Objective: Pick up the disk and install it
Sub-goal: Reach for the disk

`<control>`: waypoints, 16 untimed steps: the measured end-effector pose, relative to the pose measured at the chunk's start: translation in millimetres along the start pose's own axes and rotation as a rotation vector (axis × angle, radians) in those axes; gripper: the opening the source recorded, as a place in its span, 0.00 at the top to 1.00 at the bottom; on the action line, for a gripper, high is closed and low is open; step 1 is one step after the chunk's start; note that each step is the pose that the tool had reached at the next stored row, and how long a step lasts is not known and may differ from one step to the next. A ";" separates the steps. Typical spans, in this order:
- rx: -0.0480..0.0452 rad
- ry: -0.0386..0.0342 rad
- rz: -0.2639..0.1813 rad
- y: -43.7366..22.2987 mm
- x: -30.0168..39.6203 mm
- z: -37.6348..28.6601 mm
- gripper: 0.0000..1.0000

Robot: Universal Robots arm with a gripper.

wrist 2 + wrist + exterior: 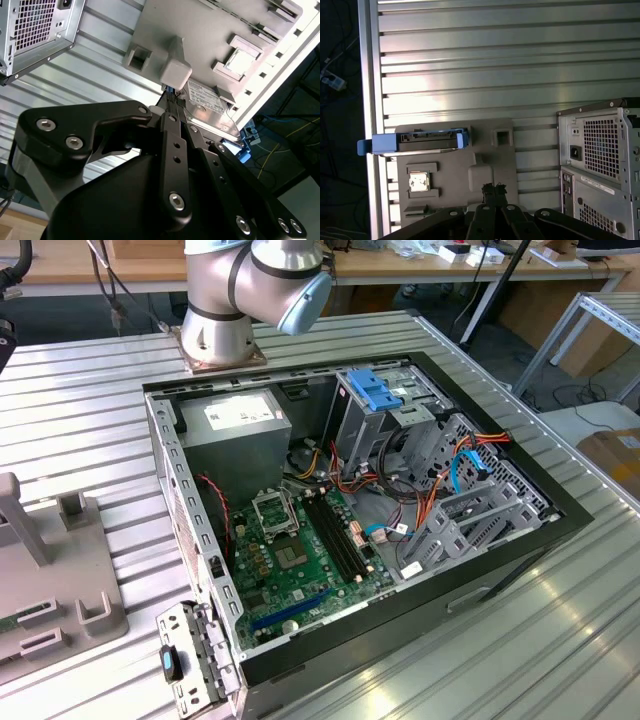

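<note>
Blue-framed disk (427, 141) at the edge of the grey fixture (451, 199) — apart from the claw (492, 188), closed tight and empty.

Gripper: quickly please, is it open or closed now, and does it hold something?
Gripper: closed, holding nothing. The disk lies on the grey fixture, apart from it.

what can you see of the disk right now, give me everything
The disk is a flat silver-grey metal drive in a bright blue plastic carrier frame, with a white printed label on one face in the second wrist view. It stands on its long edge in the grey fixture plate near the edge of the ribbed table, one blue end jutting beyond the plate. The gripper is apart from it.
</note>
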State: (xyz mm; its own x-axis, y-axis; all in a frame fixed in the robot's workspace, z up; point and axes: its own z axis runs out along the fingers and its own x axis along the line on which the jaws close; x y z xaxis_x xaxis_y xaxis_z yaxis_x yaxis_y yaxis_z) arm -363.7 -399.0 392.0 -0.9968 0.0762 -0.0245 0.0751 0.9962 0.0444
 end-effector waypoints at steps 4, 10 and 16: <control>0.0001 0.0000 0.000 -0.6 7.6 -0.1 0.89; 0.0000 0.0000 0.000 -1.7 22.0 -0.2 0.89; 0.0001 0.0001 0.000 -1.8 23.1 -0.3 0.89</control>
State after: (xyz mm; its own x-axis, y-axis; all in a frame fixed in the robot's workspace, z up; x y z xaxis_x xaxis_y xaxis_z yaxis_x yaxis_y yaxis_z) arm -386.9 -399.0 391.6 -0.9968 0.0762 -0.0244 0.0751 0.9962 0.0443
